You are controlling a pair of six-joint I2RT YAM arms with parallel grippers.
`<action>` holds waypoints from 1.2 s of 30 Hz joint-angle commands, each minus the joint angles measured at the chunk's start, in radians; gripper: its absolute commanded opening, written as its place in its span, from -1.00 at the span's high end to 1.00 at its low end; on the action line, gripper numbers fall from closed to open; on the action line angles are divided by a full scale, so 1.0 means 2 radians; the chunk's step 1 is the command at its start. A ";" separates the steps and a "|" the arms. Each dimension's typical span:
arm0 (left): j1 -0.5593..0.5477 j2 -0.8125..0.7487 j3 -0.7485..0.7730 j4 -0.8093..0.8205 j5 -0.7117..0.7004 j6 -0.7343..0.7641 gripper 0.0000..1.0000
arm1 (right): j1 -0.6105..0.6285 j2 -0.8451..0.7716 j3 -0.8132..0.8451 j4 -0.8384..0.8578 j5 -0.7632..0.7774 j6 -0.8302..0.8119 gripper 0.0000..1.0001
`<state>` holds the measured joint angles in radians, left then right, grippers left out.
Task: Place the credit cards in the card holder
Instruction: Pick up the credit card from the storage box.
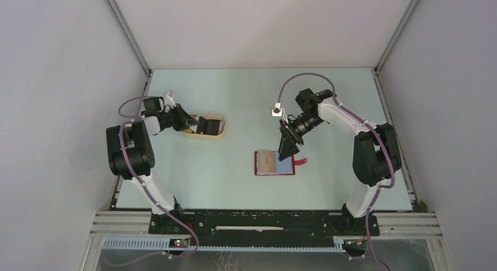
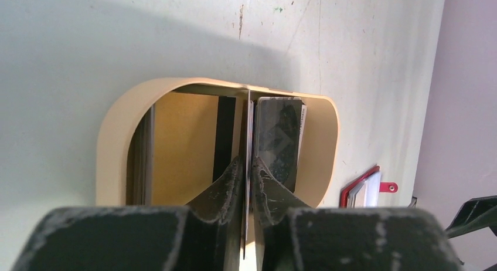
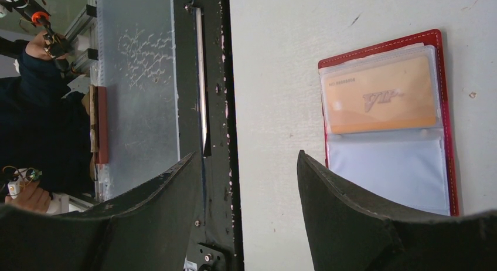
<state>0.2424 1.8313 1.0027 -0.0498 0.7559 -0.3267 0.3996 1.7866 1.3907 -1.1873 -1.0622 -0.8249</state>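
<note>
Judging from how things lie now, I think the task is only partly done. The card holder (image 1: 284, 168) lies open and flat in front of the right arm. One golden card (image 3: 380, 95) already sits in its upper half, and the lower pocket (image 3: 388, 174) looks empty. My right gripper (image 3: 247, 155) hangs close beside it, the fingers wide and holding nothing. The rest is not yet moved. In the tan tray (image 2: 114, 130) my left gripper (image 2: 247, 161) pinches a thin card (image 2: 249, 124) by its edge, with the fingers narrow. A dark card (image 2: 280, 136) stands right next to it. How many more are in the tray, I cannot tell.
</note>
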 commanded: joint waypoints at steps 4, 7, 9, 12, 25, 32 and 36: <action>0.020 -0.023 -0.022 0.023 0.016 -0.010 0.75 | -0.002 -0.002 0.018 -0.006 -0.016 -0.011 -0.40; 0.026 -0.024 -0.024 0.023 0.016 -0.010 0.75 | -0.002 -0.002 0.018 -0.007 -0.016 -0.011 -0.40; 0.029 -0.027 -0.025 0.033 0.016 -0.012 0.76 | -0.002 -0.002 0.018 -0.007 -0.017 -0.011 -0.40; 0.037 -0.032 -0.030 0.043 0.017 -0.016 0.85 | -0.002 -0.002 0.018 -0.008 -0.018 -0.011 -0.40; 0.050 -0.124 -0.079 0.091 -0.028 -0.046 1.00 | 0.000 -0.001 0.018 -0.008 -0.018 -0.011 -0.41; 0.045 -0.200 -0.125 0.141 -0.046 -0.080 1.00 | 0.002 -0.001 0.018 -0.006 -0.017 -0.010 -0.40; 0.002 -0.234 -0.153 0.223 0.001 -0.118 1.00 | 0.005 -0.006 0.018 -0.003 -0.016 -0.009 -0.40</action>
<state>0.3218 1.4414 0.7437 0.2089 0.6861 -0.4789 0.4015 1.7866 1.3907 -1.1900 -1.0763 -0.8253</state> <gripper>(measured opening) 0.010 0.702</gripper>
